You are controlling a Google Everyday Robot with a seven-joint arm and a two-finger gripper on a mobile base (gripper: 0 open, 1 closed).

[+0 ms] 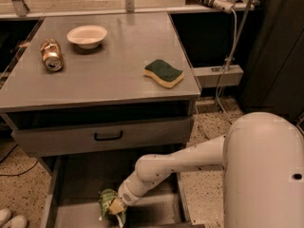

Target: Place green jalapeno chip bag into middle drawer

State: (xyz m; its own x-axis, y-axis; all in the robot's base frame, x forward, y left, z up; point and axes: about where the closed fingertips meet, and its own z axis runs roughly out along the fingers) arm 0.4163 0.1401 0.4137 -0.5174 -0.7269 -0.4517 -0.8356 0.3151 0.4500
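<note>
The green jalapeno chip bag (107, 199) is a small crinkled green bag low in the open middle drawer (78, 179), a wide grey box pulled out below the cabinet. My gripper (115, 206) is at the end of the white arm that reaches down into the drawer from the right, right against the bag near the drawer's floor. The bag covers the gripper's tip.
The drawer front with a black handle (108, 136) is above the open drawer. On the grey tabletop (114, 65) are a green-and-yellow sponge (164, 73), a white bowl (87, 35) and a tipped can (51, 55). White shoes (9, 217) are on the floor at left.
</note>
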